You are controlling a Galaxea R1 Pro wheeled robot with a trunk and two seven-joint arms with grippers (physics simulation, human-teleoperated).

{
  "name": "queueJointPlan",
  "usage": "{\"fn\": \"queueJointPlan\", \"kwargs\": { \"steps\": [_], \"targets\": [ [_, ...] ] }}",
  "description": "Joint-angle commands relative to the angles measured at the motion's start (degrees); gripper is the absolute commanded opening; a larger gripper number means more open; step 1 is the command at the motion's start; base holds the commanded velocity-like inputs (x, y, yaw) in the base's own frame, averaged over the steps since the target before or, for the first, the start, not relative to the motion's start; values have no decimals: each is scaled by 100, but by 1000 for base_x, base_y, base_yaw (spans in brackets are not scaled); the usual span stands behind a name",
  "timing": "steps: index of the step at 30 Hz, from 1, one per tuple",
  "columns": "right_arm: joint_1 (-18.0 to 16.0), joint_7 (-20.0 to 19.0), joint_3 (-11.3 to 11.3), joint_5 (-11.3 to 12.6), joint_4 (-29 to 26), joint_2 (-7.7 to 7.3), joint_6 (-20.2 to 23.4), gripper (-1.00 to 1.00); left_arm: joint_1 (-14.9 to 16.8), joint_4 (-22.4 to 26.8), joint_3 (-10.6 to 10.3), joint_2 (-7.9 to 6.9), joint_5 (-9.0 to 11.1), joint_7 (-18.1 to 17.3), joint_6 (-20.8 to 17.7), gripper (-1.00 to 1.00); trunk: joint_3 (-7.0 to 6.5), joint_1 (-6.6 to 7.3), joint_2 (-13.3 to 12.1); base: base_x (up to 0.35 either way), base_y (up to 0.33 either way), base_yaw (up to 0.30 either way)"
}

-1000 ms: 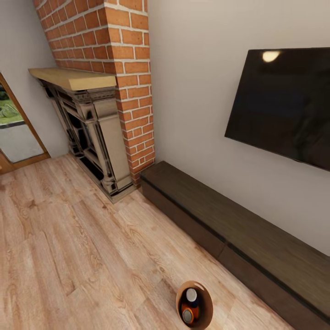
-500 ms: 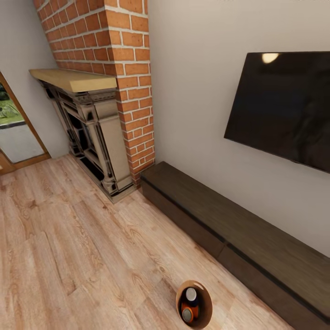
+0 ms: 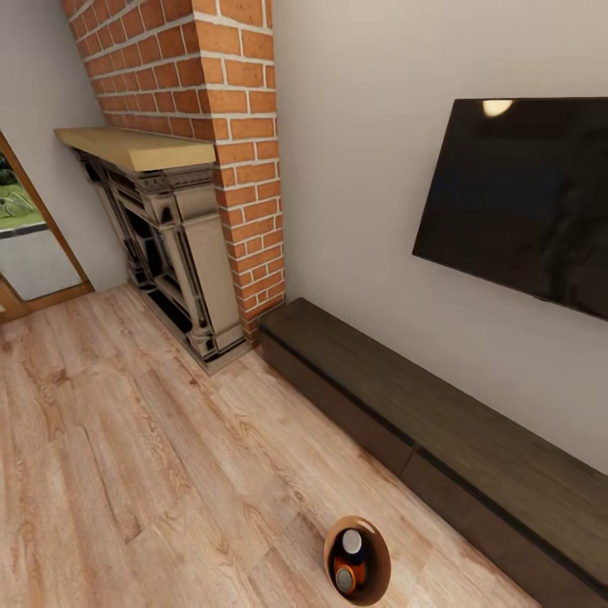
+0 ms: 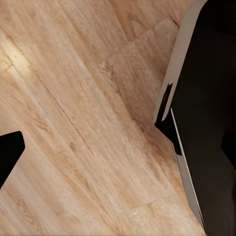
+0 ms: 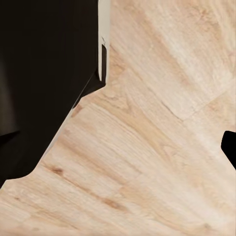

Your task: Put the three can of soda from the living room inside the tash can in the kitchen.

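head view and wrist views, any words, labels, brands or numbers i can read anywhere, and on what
None can be read.
The TV: blank black screen, only a lamp reflection.
The cans in the trash can: grey tops and orange sides show, no print legible.
The brick fireplace and the low cabinet: no markings.
Wrist views: wood floor, no text.

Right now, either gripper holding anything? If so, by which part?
Cannot tell. The wrist views show wood floor and dark robot body parts, no grasped object. Two orange soda cans sit inside the trash can on the floor.
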State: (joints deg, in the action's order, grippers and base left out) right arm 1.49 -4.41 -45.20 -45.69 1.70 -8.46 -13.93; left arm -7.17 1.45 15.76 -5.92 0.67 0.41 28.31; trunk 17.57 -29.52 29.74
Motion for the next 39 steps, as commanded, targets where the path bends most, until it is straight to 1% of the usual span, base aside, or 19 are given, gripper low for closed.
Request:
{"fn": "queueJointPlan", "kwargs": {
  "steps": [1, 12, 39],
  "targets": [
    [0, 1, 4, 0, -9, 1, -3, 100, 2, 2, 2, 4, 16, 1, -3, 100, 0, 0, 0, 0, 0, 0],
    [0, -5, 12, -8, -60, 1, -137, 100, 5, 5, 6, 11, 8, -6, -9, 100, 0, 0, 0, 0, 0, 0],
    [0, -7, 17, -22, -40, 9, -154, 100, 5, 4, 6, 13, -1, -6, -9, 100, 0, 0, 0, 0, 0, 0]
  ]
}}
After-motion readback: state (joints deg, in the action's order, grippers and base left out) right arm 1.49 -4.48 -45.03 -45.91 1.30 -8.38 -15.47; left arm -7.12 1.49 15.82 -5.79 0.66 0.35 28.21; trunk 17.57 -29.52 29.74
